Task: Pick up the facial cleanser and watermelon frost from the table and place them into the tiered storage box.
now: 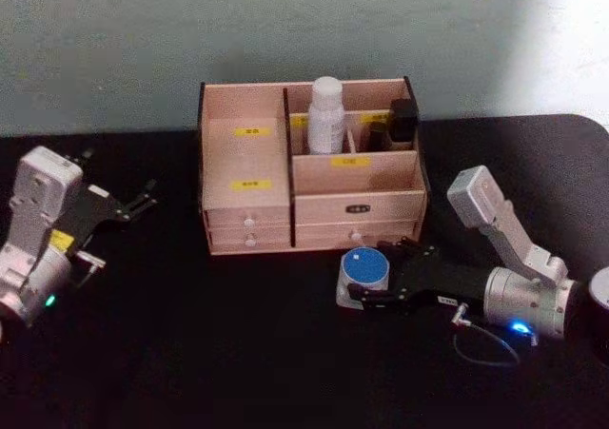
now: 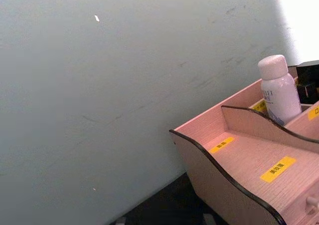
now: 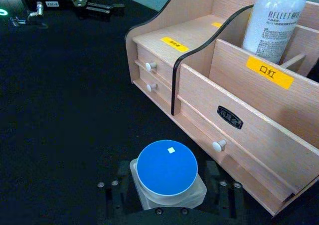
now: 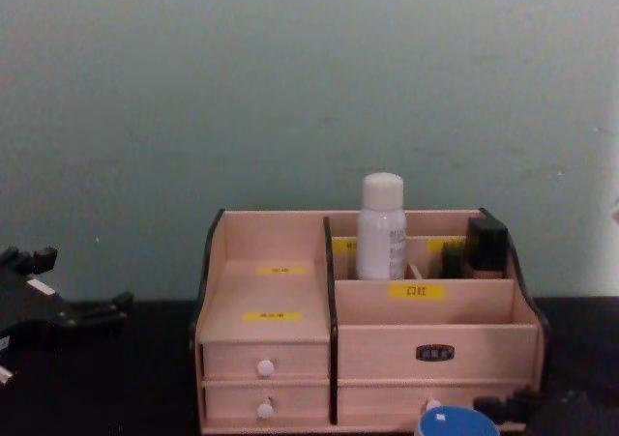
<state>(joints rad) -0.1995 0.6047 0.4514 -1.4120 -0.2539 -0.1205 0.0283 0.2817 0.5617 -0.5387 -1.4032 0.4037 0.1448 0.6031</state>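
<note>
The tiered storage box [image 1: 249, 212] stands at the table's middle back, also seen from the chest [image 4: 271, 310]. A white bottle, the facial cleanser [image 1: 325, 115] [image 3: 275, 20] [image 4: 382, 225], stands upright in its rear compartment. The watermelon frost [image 1: 365, 267] [image 3: 167, 167], a small clear jar with a round blue lid, sits just in front of the box's right drawers. My right gripper [image 1: 367, 277] [image 3: 168, 205] is open around it, one finger on each side. My left gripper [image 1: 133, 204] rests open and empty at the far left, apart from the box.
A dark bottle [image 1: 403, 120] stands in the box's rear right compartment beside the cleanser. The box's left stepped tiers [image 2: 249, 157] hold nothing. A pale wall [image 4: 290, 88] rises right behind the box. Bare black tabletop [image 1: 209, 343] lies in front and to the left.
</note>
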